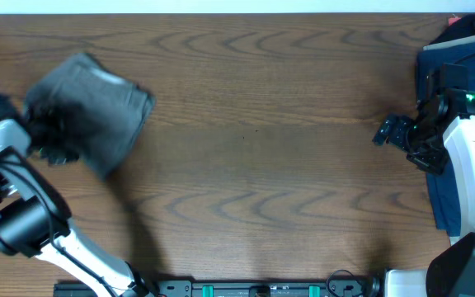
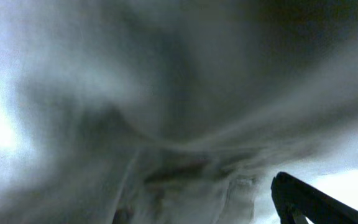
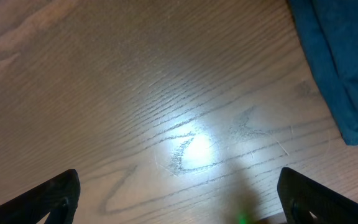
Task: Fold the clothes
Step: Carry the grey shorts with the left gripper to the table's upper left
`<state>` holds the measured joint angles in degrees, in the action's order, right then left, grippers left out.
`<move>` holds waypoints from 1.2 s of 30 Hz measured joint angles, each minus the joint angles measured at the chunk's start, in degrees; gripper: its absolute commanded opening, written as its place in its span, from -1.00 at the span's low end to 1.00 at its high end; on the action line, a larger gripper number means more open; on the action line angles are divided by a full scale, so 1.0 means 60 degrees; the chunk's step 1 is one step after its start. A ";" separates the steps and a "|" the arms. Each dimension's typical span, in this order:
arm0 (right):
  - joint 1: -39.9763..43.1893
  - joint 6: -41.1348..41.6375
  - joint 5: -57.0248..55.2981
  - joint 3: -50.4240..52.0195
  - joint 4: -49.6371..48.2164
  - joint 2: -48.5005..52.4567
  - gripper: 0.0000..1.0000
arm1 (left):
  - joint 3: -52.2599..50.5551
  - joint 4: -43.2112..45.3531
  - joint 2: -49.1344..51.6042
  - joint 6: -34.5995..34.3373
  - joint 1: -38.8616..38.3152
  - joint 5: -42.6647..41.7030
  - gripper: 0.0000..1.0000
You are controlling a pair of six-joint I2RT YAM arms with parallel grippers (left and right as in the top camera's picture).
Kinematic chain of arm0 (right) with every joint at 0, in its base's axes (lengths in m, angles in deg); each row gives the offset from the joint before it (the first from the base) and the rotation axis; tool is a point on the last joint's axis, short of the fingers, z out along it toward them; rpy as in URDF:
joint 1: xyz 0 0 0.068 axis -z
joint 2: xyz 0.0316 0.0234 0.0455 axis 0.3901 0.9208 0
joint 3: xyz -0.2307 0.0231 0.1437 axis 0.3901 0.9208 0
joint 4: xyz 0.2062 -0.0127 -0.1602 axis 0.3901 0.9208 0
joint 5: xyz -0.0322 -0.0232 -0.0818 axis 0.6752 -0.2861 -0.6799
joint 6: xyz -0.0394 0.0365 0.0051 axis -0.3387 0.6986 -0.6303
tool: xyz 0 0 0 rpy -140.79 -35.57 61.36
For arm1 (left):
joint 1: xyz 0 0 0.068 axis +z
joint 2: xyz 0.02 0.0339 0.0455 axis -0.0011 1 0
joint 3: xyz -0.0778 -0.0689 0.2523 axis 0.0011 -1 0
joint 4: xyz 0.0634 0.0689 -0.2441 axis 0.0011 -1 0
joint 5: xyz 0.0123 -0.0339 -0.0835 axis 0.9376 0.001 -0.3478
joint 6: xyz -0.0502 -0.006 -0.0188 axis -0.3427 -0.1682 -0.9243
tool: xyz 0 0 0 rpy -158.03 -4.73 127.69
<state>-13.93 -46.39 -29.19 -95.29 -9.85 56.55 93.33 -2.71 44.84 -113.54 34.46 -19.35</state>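
Seen from overhead, the light grey woven cotton shorts (image 1: pixel 93 103) lie folded into a flat, four-sided packet at about 10 o'clock on the brown wood-grain table (image 1: pixel 254 165), their outline smeared by blur. The left gripper (image 1: pixel 52 140) sits at the packet's 7 o'clock edge, dark against the cloth and touching it. In the left wrist view the shorts (image 2: pixel 166 106) fill nearly the whole picture as soft grey folds close to the lens; only one dark finger (image 2: pixel 309 202) shows, at 5 o'clock, and the other is hidden behind fabric, so I cannot tell whether the fingers are pinching the cloth or standing apart.

The middle of the table carries nothing but grain.

At 3 o'clock the right gripper (image 1: pixel 390 132) hangs over bare wood, well apart from the shorts and just beside the large dark blue cloth garment (image 1: pixel 456 74) that drapes along the right edge. The right wrist view shows the right gripper (image 3: pixel 178 183) with its two black fingers (image 3: pixel 48 199) spread wide — one at 7 o'clock, one at 5 o'clock — nothing between them but table, with the blue garment (image 3: pixel 340 62) at 2 o'clock.
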 measured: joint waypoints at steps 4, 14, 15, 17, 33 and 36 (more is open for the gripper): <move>0.0000 0.0000 0.0000 0.0000 0.0000 0.0000 0.99 | -0.0313 0.2820 0.0237 -0.0339 -0.1144 -0.0484 0.88; 0.0000 0.0000 0.0000 0.0000 0.0000 0.0000 0.99 | -0.0510 0.3912 0.0474 -0.0186 -0.2379 -0.1869 0.96; 0.0000 0.0000 0.0000 0.0000 0.0000 0.0000 0.98 | -0.0510 0.3763 0.0474 -0.0095 -0.2379 -0.1887 0.96; 0.0000 0.0000 0.0000 0.0000 0.0000 0.0000 0.99 | -0.0510 0.3515 0.0437 0.0193 -0.2353 -0.1963 0.98; 0.0000 0.0000 0.0004 0.0000 0.0000 0.0000 0.99 | -0.0506 0.1723 0.0186 0.2481 -0.3257 0.0914 -0.58; 0.0000 0.0000 0.0000 0.0000 0.0000 0.0000 0.99 | -0.0506 0.1741 0.0127 0.2575 -0.3534 0.1523 -0.60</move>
<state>-13.93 -46.39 -29.19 -95.29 -9.85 56.55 90.29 7.74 45.61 -98.09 13.26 -10.21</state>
